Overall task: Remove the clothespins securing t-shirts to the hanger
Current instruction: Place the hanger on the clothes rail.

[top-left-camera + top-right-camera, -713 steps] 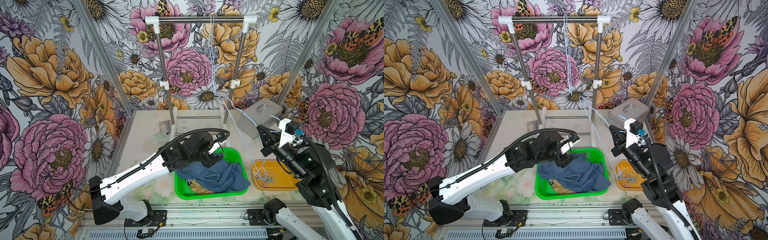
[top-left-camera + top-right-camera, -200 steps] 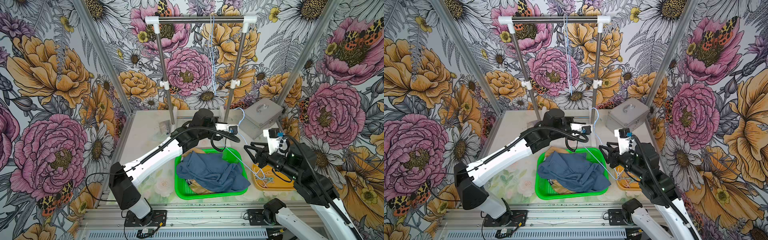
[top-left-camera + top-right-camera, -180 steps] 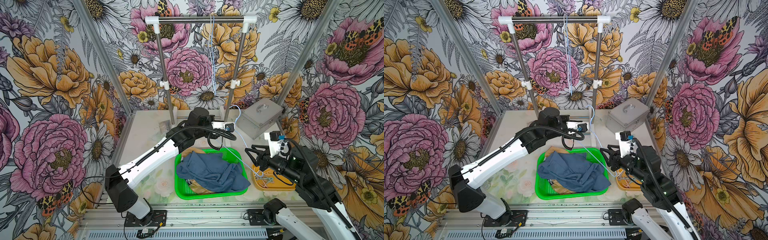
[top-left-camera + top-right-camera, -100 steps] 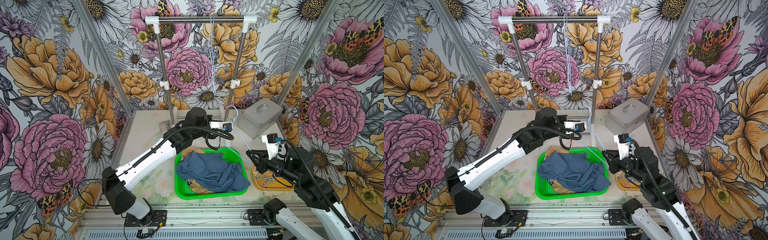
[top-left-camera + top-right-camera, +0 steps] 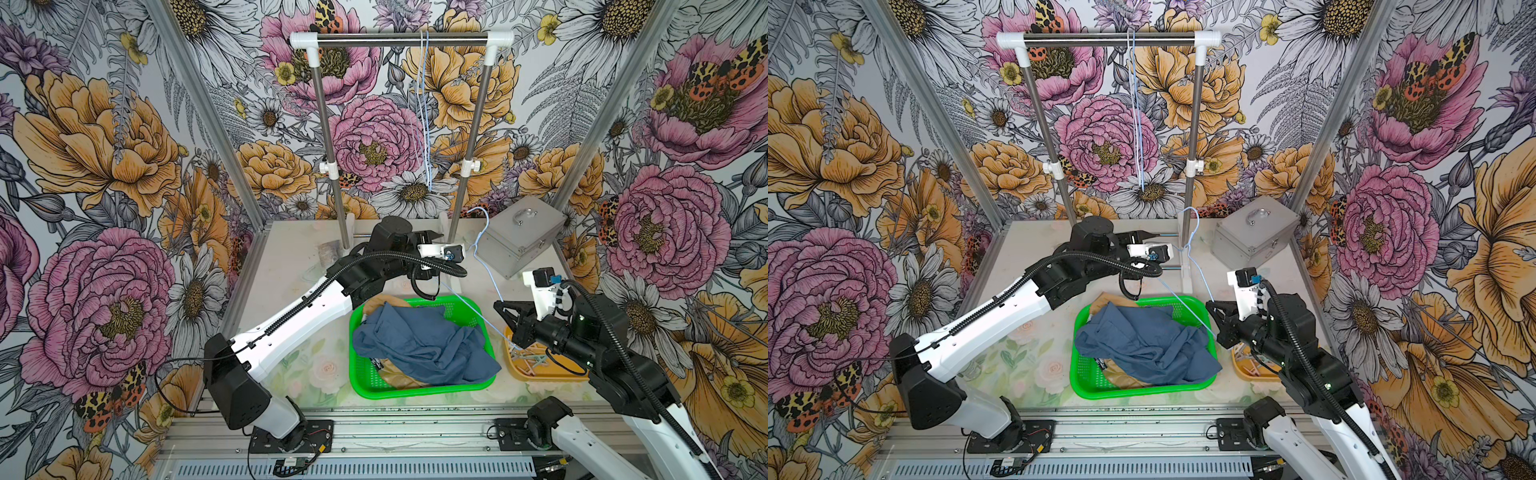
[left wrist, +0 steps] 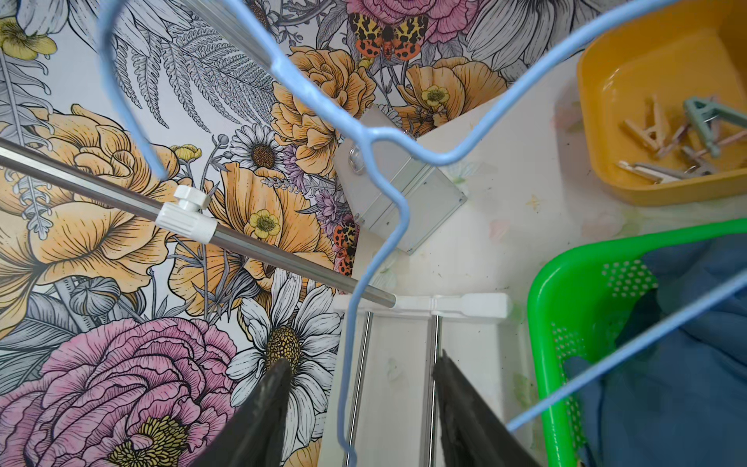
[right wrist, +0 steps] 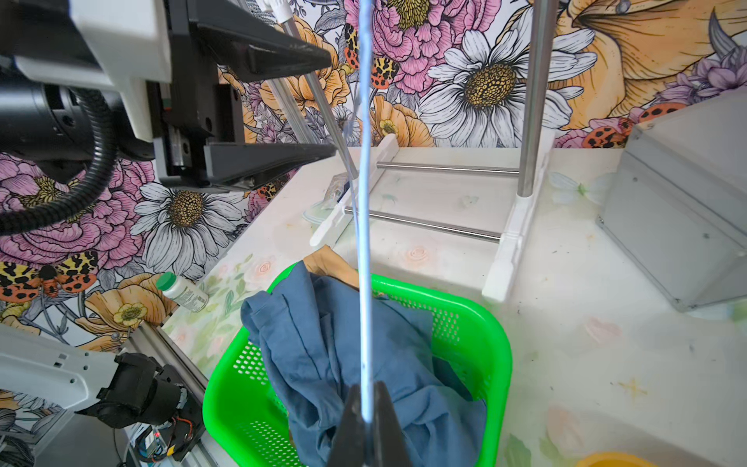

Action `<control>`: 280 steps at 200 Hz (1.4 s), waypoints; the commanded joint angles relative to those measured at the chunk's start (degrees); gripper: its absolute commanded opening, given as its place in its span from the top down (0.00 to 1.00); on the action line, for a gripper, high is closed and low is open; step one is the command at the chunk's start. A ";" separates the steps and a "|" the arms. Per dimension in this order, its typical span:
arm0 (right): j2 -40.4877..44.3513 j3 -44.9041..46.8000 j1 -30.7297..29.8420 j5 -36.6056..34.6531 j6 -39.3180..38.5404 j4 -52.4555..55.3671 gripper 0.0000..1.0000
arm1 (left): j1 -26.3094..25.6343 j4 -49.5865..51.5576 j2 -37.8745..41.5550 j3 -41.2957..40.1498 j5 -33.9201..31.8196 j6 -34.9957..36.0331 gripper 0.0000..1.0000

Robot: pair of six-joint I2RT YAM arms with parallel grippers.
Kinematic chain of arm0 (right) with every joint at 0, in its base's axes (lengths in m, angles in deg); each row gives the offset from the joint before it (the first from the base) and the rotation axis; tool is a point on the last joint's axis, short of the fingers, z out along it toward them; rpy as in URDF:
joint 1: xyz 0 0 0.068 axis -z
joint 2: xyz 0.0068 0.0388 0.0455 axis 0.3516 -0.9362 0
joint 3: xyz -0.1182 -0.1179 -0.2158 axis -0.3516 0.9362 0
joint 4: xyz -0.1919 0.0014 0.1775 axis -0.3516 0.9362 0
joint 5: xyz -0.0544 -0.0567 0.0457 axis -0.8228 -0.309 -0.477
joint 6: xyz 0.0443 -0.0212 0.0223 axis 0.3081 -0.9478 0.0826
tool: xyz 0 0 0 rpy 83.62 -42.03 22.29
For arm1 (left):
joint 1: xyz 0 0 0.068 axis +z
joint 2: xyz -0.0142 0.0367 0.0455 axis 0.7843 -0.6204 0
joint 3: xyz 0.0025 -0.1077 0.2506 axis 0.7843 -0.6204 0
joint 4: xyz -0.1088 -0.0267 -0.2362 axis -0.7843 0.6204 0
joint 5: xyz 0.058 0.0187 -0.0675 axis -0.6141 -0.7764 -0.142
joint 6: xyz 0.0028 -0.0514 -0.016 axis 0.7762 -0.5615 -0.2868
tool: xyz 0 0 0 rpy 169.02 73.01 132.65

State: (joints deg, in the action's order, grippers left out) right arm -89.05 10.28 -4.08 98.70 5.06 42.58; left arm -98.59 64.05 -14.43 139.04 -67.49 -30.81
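Two t-shirts seen: slate blue shirt [image 5: 419,345], crumpled, uppermost in the green basket [image 5: 415,392] and draped over its 4 o'clock corner; tan shirt [image 5: 376,300] beneath it, showing at the basket's 11 o'clock corner and 6 o'clock edge. Loose heap of clothespins [image 6: 663,141], beige, pale pink, grey and one mint green, in the yellow tray [image 5: 548,375] at 3 o'clock of the basket. One hanger [image 6: 380,132], pale blue wire, bare, raised aslant over the basket's 1 o'clock side, hook towards 12 o'clock

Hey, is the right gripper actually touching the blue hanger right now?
Touching. The right wrist view shows the right gripper shut on the blue hanger, its thin wire pinched between the fingertips with no gap.
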 commanded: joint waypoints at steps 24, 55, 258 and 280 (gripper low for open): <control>-3.47 -6.17 0.41 -10.62 -4.13 -0.51 1.00 | 1.70 -1.87 6.54 -2.24 2.93 -8.58 0.38; -10.98 -13.92 0.40 -14.69 -7.54 -0.62 1.00 | 4.06 -7.07 10.70 -4.91 3.64 -16.94 0.35; -63.20 -81.41 0.33 -18.47 -16.94 -1.92 1.00 | 15.78 -30.59 6.00 -2.05 12.05 -46.95 0.31; -67.11 -85.80 0.43 -18.18 -17.65 -1.94 1.00 | 15.91 -30.75 4.84 -1.24 12.27 -47.41 0.31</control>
State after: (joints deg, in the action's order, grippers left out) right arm -152.78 -70.99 -3.75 79.90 -10.74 41.42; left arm -83.23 36.29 -8.99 135.76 -56.73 -76.27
